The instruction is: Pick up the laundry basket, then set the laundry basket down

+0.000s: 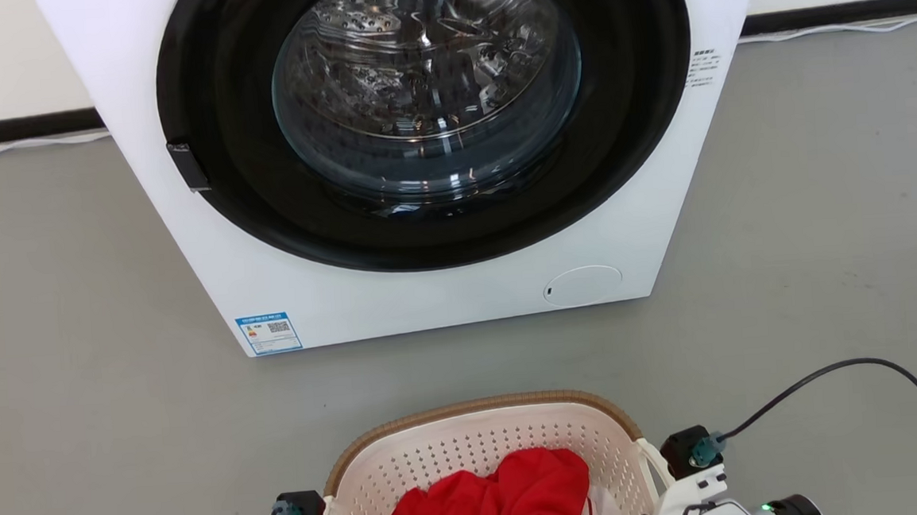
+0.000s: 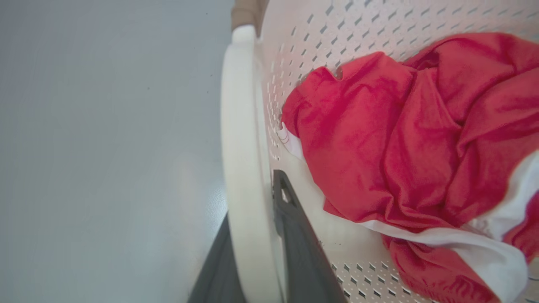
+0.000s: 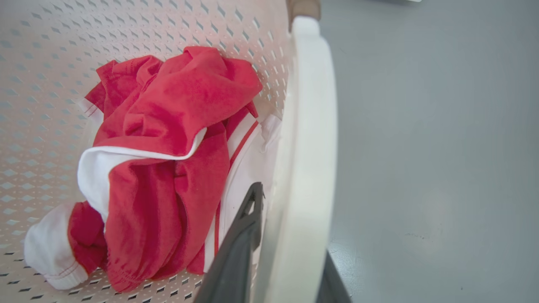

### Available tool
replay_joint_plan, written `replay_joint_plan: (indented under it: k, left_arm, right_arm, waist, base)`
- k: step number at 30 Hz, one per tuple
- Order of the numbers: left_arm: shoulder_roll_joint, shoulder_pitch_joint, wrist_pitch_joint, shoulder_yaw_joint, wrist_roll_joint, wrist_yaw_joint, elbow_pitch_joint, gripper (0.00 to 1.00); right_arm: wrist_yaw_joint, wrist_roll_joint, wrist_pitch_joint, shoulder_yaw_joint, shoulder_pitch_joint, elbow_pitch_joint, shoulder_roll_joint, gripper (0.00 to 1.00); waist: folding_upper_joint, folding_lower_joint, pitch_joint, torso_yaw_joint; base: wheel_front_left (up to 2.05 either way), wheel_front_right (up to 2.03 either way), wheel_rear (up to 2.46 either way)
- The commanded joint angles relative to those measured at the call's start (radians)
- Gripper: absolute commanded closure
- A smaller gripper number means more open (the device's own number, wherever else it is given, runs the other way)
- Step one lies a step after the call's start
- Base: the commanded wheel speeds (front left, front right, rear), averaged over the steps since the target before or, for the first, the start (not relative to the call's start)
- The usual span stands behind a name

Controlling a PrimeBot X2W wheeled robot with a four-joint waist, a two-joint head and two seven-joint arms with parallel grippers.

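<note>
- A grey floor [image 1: 72, 313] runs ahead of both grippers to a pale wall [image 1: 1, 62] with a dark skirting strip.
- A white washer [image 1: 429, 291] stands on the floor well ahead of the grippers. Its round, black-ringed door [image 1: 424, 92] faces them, and the steel drum shows through the glass.
- The basket [image 1: 478, 439] sits between the two grippers, nearer to them than to the washer. It is cream and perforated with a brown rim. The views do not show whether it rests on the floor or hangs just above it.
- A crumpled red garment [image 2: 400, 139] with white trim lies inside the basket, inward of each gripper's inner finger.
- The left gripper [image 2: 252, 219] is clamped across the left handle [image 2: 240, 126], with one dark finger inside the basket and the other outside.
- The right gripper [image 3: 292, 227] is clenched on the right handle [image 3: 309, 126] the same way, one finger to each side of the white loop.
- A black cable [image 1: 871, 364] arcs over the floor outward of the right gripper's wrist.
- A small blue label [image 1: 269, 333] sits on the washer's lower corner, ahead of the left gripper.
</note>
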Motion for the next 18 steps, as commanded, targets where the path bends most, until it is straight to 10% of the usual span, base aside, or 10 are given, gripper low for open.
replay_joint_plan:
  k: [1,18]
  left_arm:
    - [0.007,-0.012,-0.005,0.01,-0.006,0.006,-0.016,1.0]
    - [0.007,0.021,-0.002,-0.014,-0.031,0.006,-0.009,1.0]
  right_arm:
    - [0.018,0.006,-0.006,0.022,0.007,-0.034,0.03,1.0]
    - [0.018,0.075,0.025,0.075,0.034,-0.03,0.03,1.0]
  waist:
    - [-0.0001,0.0,-0.001,-0.002]
    - [-0.0001,0.0,-0.04,-0.011]
  base:
    - [0.0,0.0,0.0]
    - [0.0,0.0,0.0]
